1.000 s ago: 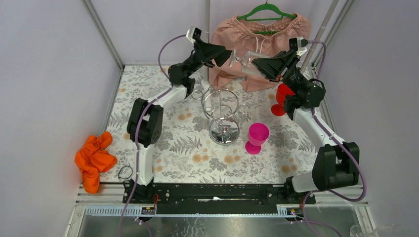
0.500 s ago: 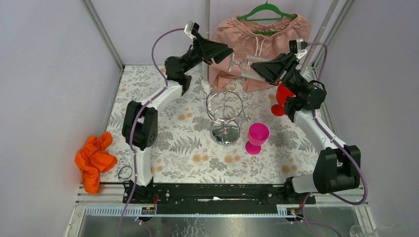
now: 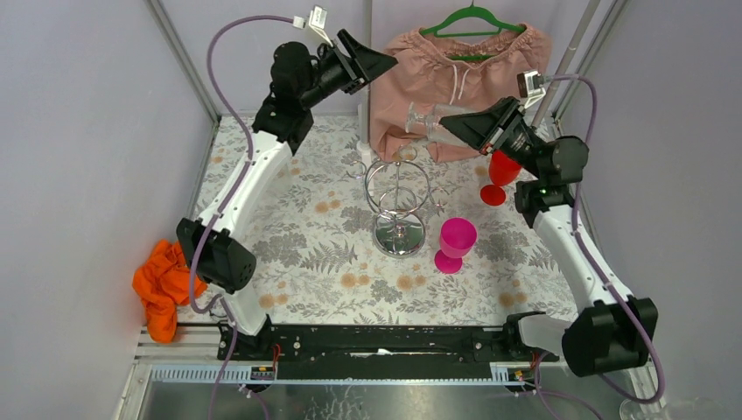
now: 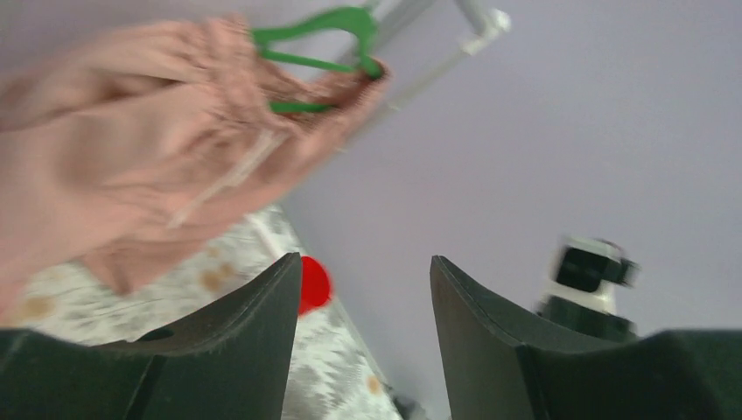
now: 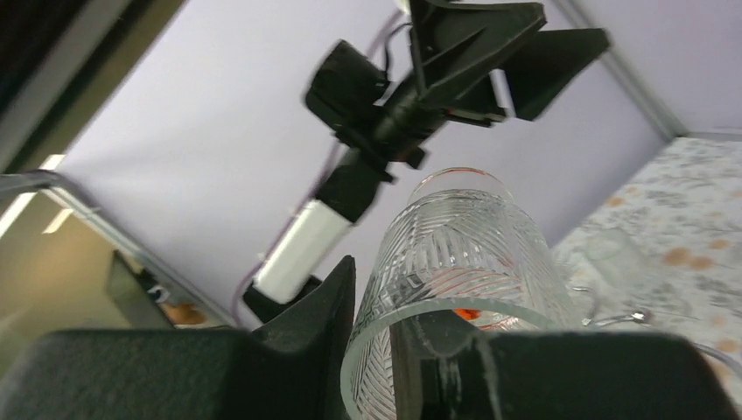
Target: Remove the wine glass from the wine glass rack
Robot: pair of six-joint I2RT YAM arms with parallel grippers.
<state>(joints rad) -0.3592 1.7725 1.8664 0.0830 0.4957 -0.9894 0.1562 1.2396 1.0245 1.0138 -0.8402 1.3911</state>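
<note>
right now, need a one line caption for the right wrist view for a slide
Right hand pinches the patterned wine glass by its rim, with the open left hand beyond.

Grips the clear, cut-pattern wine glass at its rim with the right gripper, one finger outside, one inside. Faces the left gripper above, jaws apart, before a lilac wall. Shows floral table at right.
</note>
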